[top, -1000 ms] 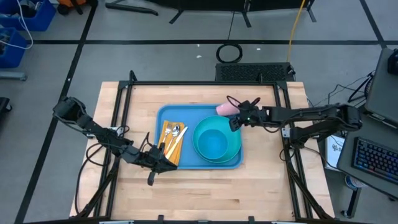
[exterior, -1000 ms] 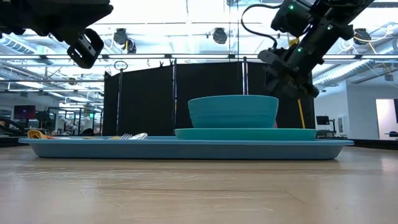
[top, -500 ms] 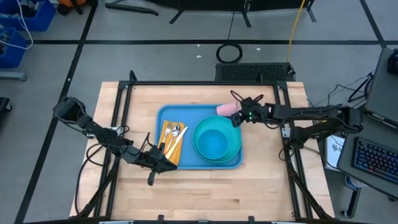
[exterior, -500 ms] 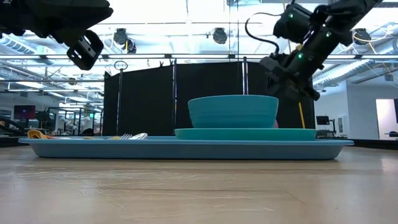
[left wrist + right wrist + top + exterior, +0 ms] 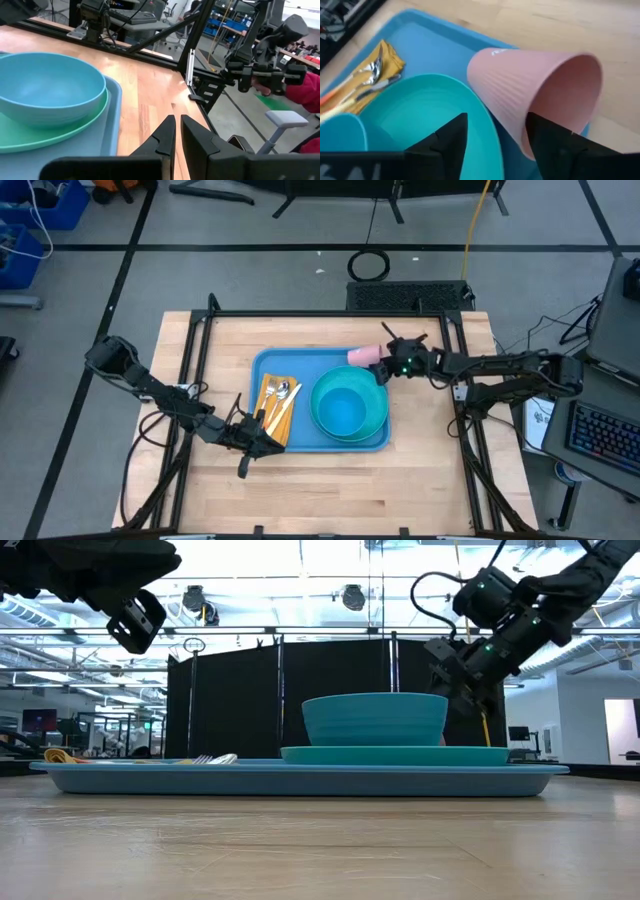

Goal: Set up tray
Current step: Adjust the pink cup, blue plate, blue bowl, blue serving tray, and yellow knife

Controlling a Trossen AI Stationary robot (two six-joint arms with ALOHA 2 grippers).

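Pink cup (image 5: 530,95) on its side, its near wall between the right end effector's (image 5: 495,137) spread fingers, over blue tray (image 5: 262,370).

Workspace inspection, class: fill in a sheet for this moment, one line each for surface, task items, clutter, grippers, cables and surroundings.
Surface: wooden table inside a black frame.
Task items: blue tray holds a turquoise plate with a bowl on it, cutlery on a yellow napkin, and a pink cup lying on its side at the far right corner.
Clutter: nothing seen.
Grippers: left gripper shut, empty, near the tray's front left corner; right gripper open, fingers either side of the cup's near wall, not closed on it.
Cables: black cable loops at the right wrist; coiled cable on the floor.
Surroundings: keyboard, blue bins, a person in red.
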